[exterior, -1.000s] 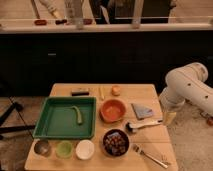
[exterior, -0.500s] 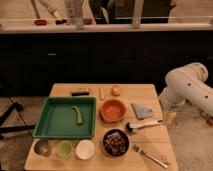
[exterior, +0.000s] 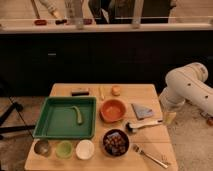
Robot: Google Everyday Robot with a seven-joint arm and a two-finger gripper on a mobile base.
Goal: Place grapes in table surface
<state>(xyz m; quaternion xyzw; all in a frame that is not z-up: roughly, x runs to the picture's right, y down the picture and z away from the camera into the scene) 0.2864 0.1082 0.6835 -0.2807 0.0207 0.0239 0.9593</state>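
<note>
1. Locate the table surface [exterior: 137, 92], the largest flat item in view.
2. Note the white robot arm [exterior: 187, 87] at the right edge of the table, bending down toward it.
3. Find the green tray [exterior: 52, 122] on the left half. 1 curved green item [exterior: 76, 115] lies inside it.
4. Find the orange bowl [exterior: 113, 110] just right of the tray.
5. Find the dark bowl [exterior: 104, 144] in front of the orange bowl. The grapes [exterior: 116, 144] sit inside it, not on the bare wood.
6. Locate the gripper [exterior: 131, 126], well above the table top at the table's right edge, right of both bowls. You cannot make out whether it is wide or narrow. It holds no grapes.
7. Note the blue-grey pad [exterior: 142, 111] left of the gripper.
8. Note the small orange fruit [exterior: 116, 90] near the far edge.
</note>
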